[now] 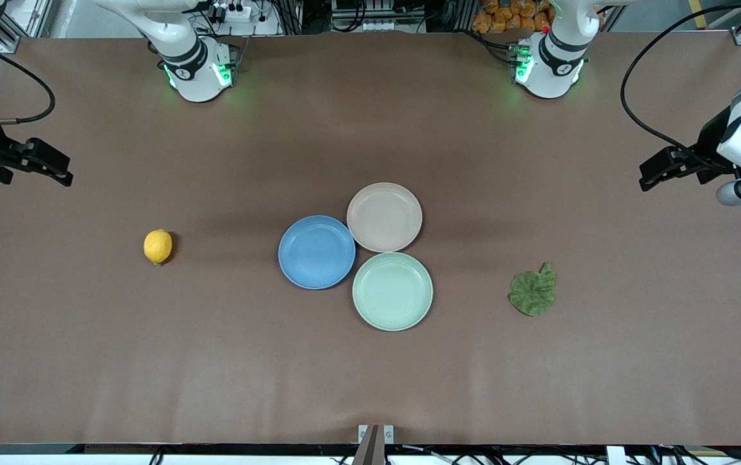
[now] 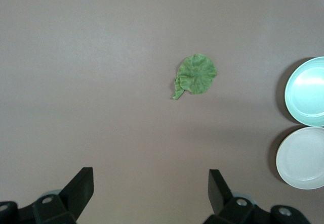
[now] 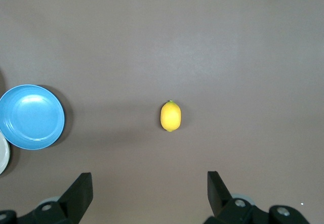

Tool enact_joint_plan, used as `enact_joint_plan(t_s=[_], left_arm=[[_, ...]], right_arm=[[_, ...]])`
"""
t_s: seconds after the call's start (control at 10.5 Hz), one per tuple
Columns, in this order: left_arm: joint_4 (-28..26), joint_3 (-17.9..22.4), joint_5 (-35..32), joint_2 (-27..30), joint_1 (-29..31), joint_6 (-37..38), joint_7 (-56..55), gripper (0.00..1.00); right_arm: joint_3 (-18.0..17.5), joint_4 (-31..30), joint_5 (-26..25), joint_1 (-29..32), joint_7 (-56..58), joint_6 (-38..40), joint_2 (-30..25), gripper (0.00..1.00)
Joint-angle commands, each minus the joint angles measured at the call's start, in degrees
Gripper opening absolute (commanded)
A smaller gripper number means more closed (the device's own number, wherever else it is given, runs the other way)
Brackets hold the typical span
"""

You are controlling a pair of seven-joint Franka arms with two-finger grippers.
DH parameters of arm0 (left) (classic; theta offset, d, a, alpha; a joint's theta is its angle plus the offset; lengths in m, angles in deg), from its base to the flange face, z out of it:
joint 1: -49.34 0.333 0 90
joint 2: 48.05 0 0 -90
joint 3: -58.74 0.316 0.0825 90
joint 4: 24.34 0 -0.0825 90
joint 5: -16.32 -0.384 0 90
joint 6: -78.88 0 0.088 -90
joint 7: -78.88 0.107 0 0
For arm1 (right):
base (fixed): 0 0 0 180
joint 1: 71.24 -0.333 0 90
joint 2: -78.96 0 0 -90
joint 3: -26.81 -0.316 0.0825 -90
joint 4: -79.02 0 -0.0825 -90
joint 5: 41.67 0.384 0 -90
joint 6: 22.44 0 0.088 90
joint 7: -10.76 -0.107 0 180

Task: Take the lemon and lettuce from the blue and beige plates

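the left gripper (image 2: 149, 188) hung released over the surface (image 1: 370, 374) near the lettuce (image 1: 532, 292); the right gripper (image 3: 149, 188), also released, hung near the lemon (image 1: 157, 246). both lay on the surface, off the blue plate (image 1: 316, 252) and beige plate (image 1: 384, 216).

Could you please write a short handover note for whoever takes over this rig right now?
Left gripper: open, empty, waiting over the table's left-arm end.
Right gripper: open, empty, over the right-arm end.
Lemon: on the bare table toward the right arm's end.
Lettuce: on the bare table toward the left arm's end.
Blue plate, beige plate and green plate: clustered mid-table, nothing on them.
Done: nothing gripped yet.
Left: pick up lemon and lettuce.
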Motion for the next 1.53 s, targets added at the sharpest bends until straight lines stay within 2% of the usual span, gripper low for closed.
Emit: enact_joint_plan(t_s=[0.0, 1.43], left_arm=[[0.7, -1.3, 1.2, 0.3, 0.3, 2.3, 1.4, 1.0], [1.9, -1.3, 1.4, 0.5, 0.7, 3.3, 1.5, 1.0]], right_arm=[[-0.4, -1.4, 0.4, 0.3, -0.9, 0.2, -1.5, 1.0], [-0.4, -1.4, 0.3, 0.4, -1.0, 0.7, -1.5, 1.0]])
